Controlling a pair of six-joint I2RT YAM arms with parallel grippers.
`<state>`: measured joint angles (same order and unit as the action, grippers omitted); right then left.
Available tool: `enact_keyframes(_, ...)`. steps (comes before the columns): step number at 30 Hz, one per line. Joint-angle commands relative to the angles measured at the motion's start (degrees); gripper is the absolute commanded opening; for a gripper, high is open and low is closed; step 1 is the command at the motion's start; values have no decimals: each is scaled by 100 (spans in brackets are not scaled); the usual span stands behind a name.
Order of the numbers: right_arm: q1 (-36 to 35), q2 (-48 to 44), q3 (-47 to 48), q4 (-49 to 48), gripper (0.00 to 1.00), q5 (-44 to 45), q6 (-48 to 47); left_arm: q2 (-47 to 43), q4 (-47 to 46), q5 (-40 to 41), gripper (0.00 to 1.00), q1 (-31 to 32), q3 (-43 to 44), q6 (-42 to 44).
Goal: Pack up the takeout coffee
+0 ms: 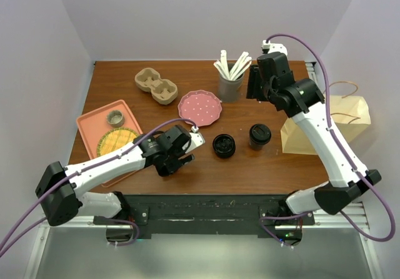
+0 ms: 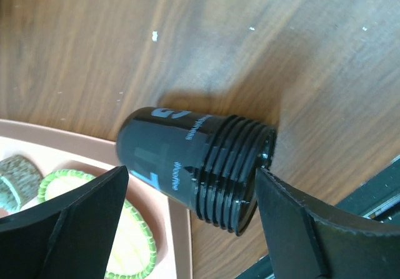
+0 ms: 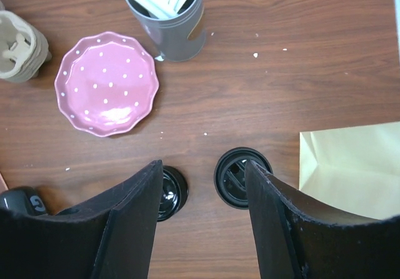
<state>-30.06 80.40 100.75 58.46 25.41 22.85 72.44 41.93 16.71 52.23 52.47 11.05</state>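
A black cup [image 2: 181, 160] with a threaded rim lies on its side on the wooden table, its open end toward the table's near edge. My left gripper [image 2: 192, 171] is open around it; one fingertip [image 2: 275, 191] is at the rim and the other stands apart. The overhead view shows that gripper [image 1: 180, 157] low over the table. A black lidded cup [image 1: 259, 135] stands upright, and a low round black piece [image 1: 224, 146] sits beside it. My right gripper [image 3: 204, 164] hangs open and empty high above them [image 1: 255, 85]. A cardboard cup carrier [image 1: 156, 85] and a paper bag [image 1: 325, 126] lie apart.
A pink dotted plate [image 1: 200, 107] and a grey holder of white stirrers [image 1: 230, 82] sit mid-table. A pink tray [image 1: 87, 126] at the left holds a woven coaster [image 1: 115, 140] and a small pot [image 1: 115, 117]. The tray's corner [image 2: 178, 229] lies under the fallen cup.
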Motion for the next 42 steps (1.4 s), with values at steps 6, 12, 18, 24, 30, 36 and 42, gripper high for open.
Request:
enact_keyframes(6,62,72,296,-255,59,-45,26,288,-18,816,87,33,-51,-182)
enact_keyframes(12,71,64,262,-212,59,148,-9,208,-238,931,89,33,-228,-33)
enact_keyframes(18,97,37,182,-282,59,166,-44,331,-282,1045,81,33,-360,-24)
enact_keyframes(24,124,37,217,-335,60,149,-132,297,-256,1071,58,33,0,-94)
enact_keyframes(30,132,-51,296,-361,60,140,-219,191,-335,1150,28,7,343,-50)
enact_keyframes(36,124,-156,437,-282,59,61,-255,200,-502,563,8,-772,966,-480)
enact_keyframes(42,124,-244,560,-142,59,-238,-185,419,-740,-352,0,-2240,1634,-718)
